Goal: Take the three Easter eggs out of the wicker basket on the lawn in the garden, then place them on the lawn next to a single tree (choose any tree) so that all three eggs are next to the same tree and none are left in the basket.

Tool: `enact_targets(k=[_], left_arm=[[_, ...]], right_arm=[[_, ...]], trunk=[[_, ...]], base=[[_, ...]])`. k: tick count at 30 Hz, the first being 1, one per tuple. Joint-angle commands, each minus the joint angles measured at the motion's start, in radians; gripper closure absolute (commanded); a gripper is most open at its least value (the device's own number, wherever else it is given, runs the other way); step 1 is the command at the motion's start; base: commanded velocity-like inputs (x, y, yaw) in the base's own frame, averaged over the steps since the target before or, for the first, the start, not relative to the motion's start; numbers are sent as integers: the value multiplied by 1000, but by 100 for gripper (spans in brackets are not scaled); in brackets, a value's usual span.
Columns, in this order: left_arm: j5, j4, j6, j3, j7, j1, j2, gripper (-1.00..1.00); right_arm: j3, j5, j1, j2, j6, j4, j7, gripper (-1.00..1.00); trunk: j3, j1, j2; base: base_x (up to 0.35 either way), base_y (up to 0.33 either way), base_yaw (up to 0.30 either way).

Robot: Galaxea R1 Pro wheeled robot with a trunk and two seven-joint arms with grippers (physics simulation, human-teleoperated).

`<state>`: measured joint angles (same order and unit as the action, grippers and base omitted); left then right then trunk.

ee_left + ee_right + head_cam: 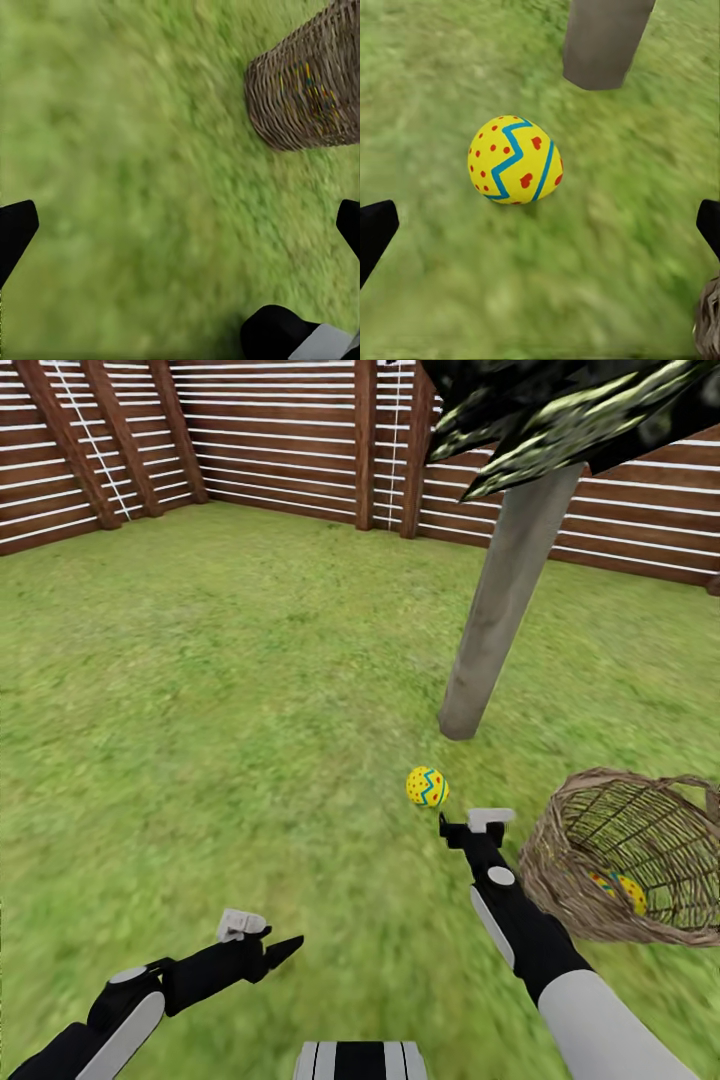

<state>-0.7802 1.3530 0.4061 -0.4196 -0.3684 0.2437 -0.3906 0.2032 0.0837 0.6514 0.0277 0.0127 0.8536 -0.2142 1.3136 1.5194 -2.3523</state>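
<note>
One yellow Easter egg (pixel 427 787) with a blue zigzag and red dots lies on the lawn (pixel 220 690), a short way from the foot of the tree (pixel 500 590). My right gripper (pixel 452 826) hovers just on the near side of this egg (pixel 516 160), open, its fingertips (pixel 375 229) wide apart and touching nothing; the tree trunk (pixel 604 41) stands beyond. The wicker basket (pixel 560 840) stands upright on the grass to the right of that arm, with yellow egg colour (pixel 622 890) showing inside. My left gripper (pixel 285 950) is low over bare grass, open and empty; the basket (pixel 300 105) appears ahead of it.
A brown slatted fence (pixel 300 440) closes the lawn at the back and left. Dark foliage (pixel 560 410) hangs over the upper right. My base (pixel 360 1060) shows at the bottom edge. Open grass stretches left of the tree.
</note>
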Motion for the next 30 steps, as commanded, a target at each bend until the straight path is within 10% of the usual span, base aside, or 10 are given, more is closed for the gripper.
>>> enact_targets(k=[1,18,30], left_arm=[[-10,0,7,-1,6,0,0,-100],[-11,1,0,1,25,0,-7,-100],[-11,-7,-2,1,30,0,-5,-100]], right_arm=[[4,9,1,2,18,1,17,-100],[7,13,1,4,42,8,55,-100],[-2,20,1,4,284,146,205,-100]], trunk=[[-3,-4,7],[-18,-23,42],[-18,-23,42]], base=[[-67,-29,0],[-187,-118,0],[-168,-114,0]])
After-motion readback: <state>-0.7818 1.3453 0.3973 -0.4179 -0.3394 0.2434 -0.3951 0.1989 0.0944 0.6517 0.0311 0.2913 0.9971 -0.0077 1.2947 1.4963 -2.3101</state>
